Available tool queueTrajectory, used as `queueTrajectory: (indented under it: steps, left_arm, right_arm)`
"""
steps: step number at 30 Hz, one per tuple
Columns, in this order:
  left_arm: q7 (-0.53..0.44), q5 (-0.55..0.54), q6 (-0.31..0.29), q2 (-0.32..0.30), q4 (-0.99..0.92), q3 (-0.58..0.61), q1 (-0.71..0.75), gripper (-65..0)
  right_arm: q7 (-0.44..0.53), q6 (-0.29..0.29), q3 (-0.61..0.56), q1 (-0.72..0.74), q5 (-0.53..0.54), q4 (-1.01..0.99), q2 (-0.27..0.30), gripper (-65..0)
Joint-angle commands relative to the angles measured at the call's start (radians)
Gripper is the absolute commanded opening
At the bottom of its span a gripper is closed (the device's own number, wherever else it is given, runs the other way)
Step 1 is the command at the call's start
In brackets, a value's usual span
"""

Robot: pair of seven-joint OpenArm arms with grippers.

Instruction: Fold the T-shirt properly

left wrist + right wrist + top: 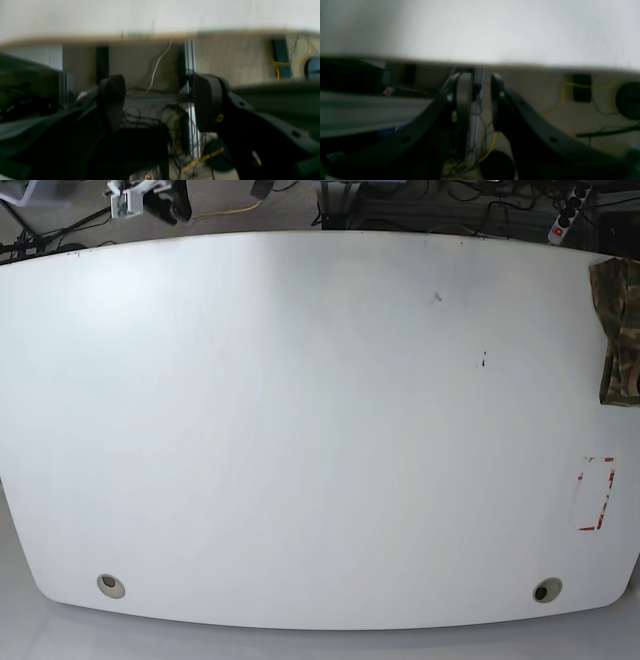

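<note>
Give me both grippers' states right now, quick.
Left gripper: open, holding nothing.
Right gripper: slightly open, a narrow gap, holding nothing.

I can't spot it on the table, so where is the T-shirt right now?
In the base view, the T-shirt lies at the table's far right edge, partly out of frame, above the red-marked rectangle.
</note>
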Motion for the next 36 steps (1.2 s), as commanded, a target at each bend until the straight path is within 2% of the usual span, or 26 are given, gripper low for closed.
queueTrajectory:
  steps: [1, 4, 6, 10, 13, 17, 21, 27, 36]
  left_arm:
    - [-0.009, -0.004, 0.002, 0.002, -0.050, -0.001, 0.027, -25.8]
    - [-0.009, -0.004, 0.002, -0.002, -0.168, 0.002, 0.021, -25.8]
    - [-0.009, -0.004, 0.002, -0.003, -0.254, 0.015, -0.013, -25.8]
    - [-0.007, -0.004, 0.002, -0.054, -0.421, 0.048, -0.114, -25.8]
    - [-0.006, -0.004, 0.002, -0.069, -0.561, 0.071, -0.202, -25.6]
    - [-0.004, -0.001, 0.002, -0.068, -0.740, 0.073, -0.324, -25.6]
    - [0.059, 0.001, -0.006, -0.072, -0.890, 0.074, -0.444, -25.6]
    - [0.086, -0.002, -0.006, -0.072, -1.136, 0.074, -0.630, -25.6]
    - [0.082, -0.004, -0.006, -0.072, -1.550, 0.073, -0.924, -25.6]
  right_arm:
    - [0.023, 0.008, 0.001, -0.053, 0.018, -0.022, -0.010, -53.3]
    - [0.023, 0.044, -0.022, -0.069, 0.007, -0.098, -0.030, -53.3]
    - [0.023, 0.044, -0.048, -0.066, 0.003, -0.174, -0.028, -53.4]
    - [0.023, 0.044, -0.085, -0.010, -0.074, -0.308, -0.025, -53.4]
    - [0.023, 0.005, -0.120, 0.072, -0.165, -0.441, -0.030, -53.4]
    - [0.026, -0.015, -0.148, 0.183, -0.234, -0.595, -0.028, -53.4]
    - [0.066, -0.023, -0.171, 0.298, -0.287, -0.731, -0.028, -53.4]
    - [0.078, -0.112, -0.174, 0.490, -0.393, -0.986, -0.024, -53.4]
    - [0.074, -0.150, -0.175, 0.629, -0.438, -1.136, -0.024, -53.1]
